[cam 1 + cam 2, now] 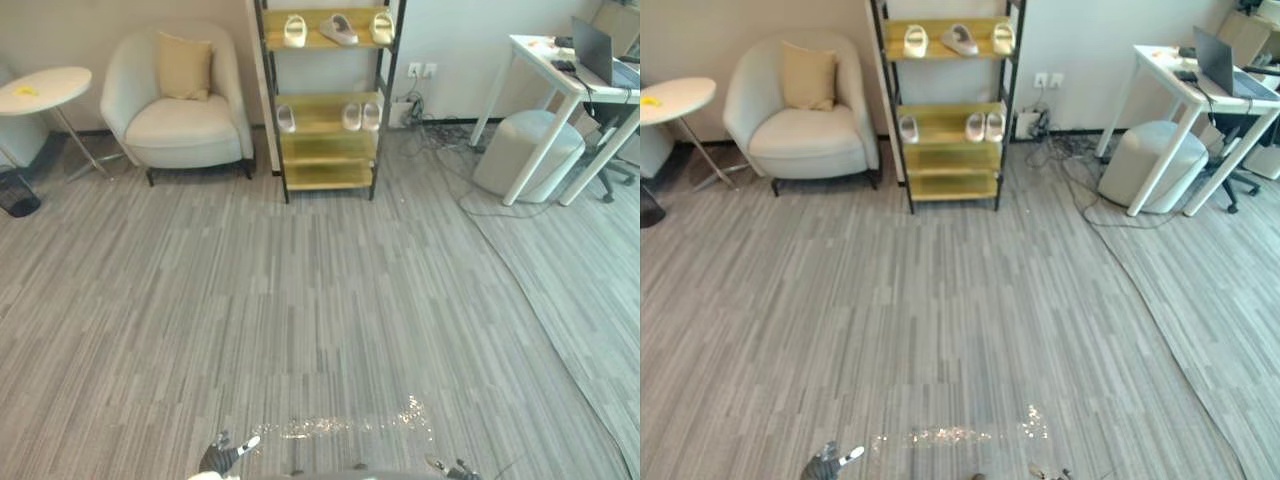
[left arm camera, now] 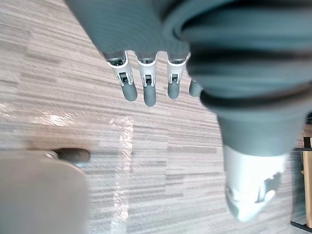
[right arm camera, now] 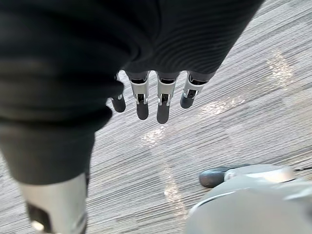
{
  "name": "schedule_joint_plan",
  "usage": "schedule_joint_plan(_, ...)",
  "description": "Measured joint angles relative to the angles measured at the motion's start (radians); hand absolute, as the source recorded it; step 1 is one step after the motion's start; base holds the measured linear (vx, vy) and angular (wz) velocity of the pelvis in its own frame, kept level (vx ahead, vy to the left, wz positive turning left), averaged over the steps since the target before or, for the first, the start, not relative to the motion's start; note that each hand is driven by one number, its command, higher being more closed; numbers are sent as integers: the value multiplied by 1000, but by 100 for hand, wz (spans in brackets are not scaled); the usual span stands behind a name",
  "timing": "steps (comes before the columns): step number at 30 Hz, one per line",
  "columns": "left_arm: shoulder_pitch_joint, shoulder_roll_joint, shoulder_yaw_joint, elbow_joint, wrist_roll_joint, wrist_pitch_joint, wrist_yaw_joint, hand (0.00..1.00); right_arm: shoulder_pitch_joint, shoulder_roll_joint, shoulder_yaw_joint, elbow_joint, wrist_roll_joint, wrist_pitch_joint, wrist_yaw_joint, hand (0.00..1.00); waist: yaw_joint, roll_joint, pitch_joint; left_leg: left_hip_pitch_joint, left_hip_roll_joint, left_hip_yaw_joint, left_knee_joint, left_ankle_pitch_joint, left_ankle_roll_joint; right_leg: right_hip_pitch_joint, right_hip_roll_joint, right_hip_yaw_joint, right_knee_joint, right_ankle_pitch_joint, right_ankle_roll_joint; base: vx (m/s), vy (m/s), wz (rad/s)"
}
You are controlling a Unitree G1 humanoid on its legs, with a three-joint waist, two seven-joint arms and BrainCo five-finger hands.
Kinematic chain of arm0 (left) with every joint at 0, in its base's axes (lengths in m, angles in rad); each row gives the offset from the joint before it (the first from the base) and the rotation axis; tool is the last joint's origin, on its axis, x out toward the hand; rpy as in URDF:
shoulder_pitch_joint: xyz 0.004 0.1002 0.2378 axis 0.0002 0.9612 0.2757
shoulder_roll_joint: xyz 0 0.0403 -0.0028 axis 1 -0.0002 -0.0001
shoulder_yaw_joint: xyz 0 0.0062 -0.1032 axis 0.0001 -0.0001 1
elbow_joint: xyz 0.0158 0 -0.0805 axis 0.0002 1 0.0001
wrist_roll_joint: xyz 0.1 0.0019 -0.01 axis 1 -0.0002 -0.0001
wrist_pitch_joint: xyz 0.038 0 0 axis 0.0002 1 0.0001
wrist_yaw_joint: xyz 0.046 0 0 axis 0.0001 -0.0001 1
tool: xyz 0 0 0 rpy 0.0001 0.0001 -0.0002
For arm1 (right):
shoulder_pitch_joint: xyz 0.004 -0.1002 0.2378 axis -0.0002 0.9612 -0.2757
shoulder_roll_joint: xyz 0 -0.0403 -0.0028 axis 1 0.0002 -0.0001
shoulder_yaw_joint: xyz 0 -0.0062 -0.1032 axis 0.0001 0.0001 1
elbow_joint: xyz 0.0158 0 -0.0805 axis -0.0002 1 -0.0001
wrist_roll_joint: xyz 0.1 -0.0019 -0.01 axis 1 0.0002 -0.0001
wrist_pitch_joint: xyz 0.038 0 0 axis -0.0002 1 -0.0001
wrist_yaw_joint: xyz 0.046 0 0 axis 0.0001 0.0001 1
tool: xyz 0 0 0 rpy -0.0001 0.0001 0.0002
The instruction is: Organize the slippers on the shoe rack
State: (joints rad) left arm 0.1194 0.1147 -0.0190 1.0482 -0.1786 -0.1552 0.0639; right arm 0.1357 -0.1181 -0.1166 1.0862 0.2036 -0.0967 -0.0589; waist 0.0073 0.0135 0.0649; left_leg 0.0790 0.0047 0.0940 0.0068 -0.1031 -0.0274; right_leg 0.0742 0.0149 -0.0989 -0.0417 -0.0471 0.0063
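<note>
Left eye view: far across the grey floor, against the wall, a shoe rack (image 1: pixel 328 150); three slippers (image 1: pixel 338 28) on its top shelf, the middle one askew, three more on the shelf below. Right eye view: same rack between an armchair (image 1: pixel 805 135), left, and a white desk (image 1: pixel 1170 70), right. Probably light, soft, springy foam; best pinched at the strap. Left wrist view: left hand (image 2: pixel 147 90) with fingers straight, relaxed, holding nothing. Right wrist view: right hand (image 3: pixel 163 105) likewise loose, empty.
</note>
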Motion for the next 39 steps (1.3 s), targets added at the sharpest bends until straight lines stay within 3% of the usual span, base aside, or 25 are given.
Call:
schedule_joint_plan(1,-11,-29,-1,6,4,-2,0,0,-26,0,0,0,-7,-4,0,0,0,5,3,4,0,8,-7,0,0,1,0,-2,-5,2,4,39,2,-9)
schedule_joint_plan(7,-30,-42,-2,6,22,-6,-1,0,-69,39,-2,-1,-12,-11,1,0,0,11,21,32,3,9,-23,0,-5,32,3,-9,-27,-3,37,39,-11,0)
schedule_joint_plan(26,-28,-46,-1,8,22,-5,1,0,-94,47,4,0,-49,-9,1,0,8,7,34,44,2,-6,-32,6,-9,56,1,-52,-33,-1,34,-25,-11,4)
schedule_joint_plan(30,-35,-40,-1,8,21,-5,1,0,-94,48,9,0,-48,-8,0,0,8,-5,43,39,3,-23,-39,17,-13,55,3,-73,-39,-3,31,-9,-27,17)
schedule_joint_plan(32,-47,-25,-1,9,21,-4,2,0,-94,55,13,-1,-48,-8,0,0,7,-22,55,-7,6,-22,48,-20,-23,55,0,-89,-31,-11,14,-2,-26,22)
schedule_joint_plan(35,-63,-11,2,3,18,-4,2,0,-93,60,14,-1,-44,-8,0,0,10,-34,77,-127,33,28,314,-95,-47,55,3,-100,-15,-34,-23,-24,-14,16)
schedule_joint_plan(37,-77,-13,6,-7,17,-5,2,0,-94,50,15,-1,-44,-8,0,0,20,-23,96,-213,67,80,538,-103,-58,70,3,-88,-2,-59,-35,-35,7,-11)
schedule_joint_plan(38,-78,-23,23,-19,18,-6,2,0,-95,38,17,-2,-43,-9,-1,0,30,-6,107,-259,95,107,653,-96,-59,85,6,-71,15,-78,-48,66,68,-29)
schedule_joint_plan(39,-79,-34,36,-19,17,-7,2,0,-97,36,20,-5,-34,-9,-2,0,32,4,111,-296,112,117,723,-128,-42,94,6,-60,24,-88,-55,127,118,-28)
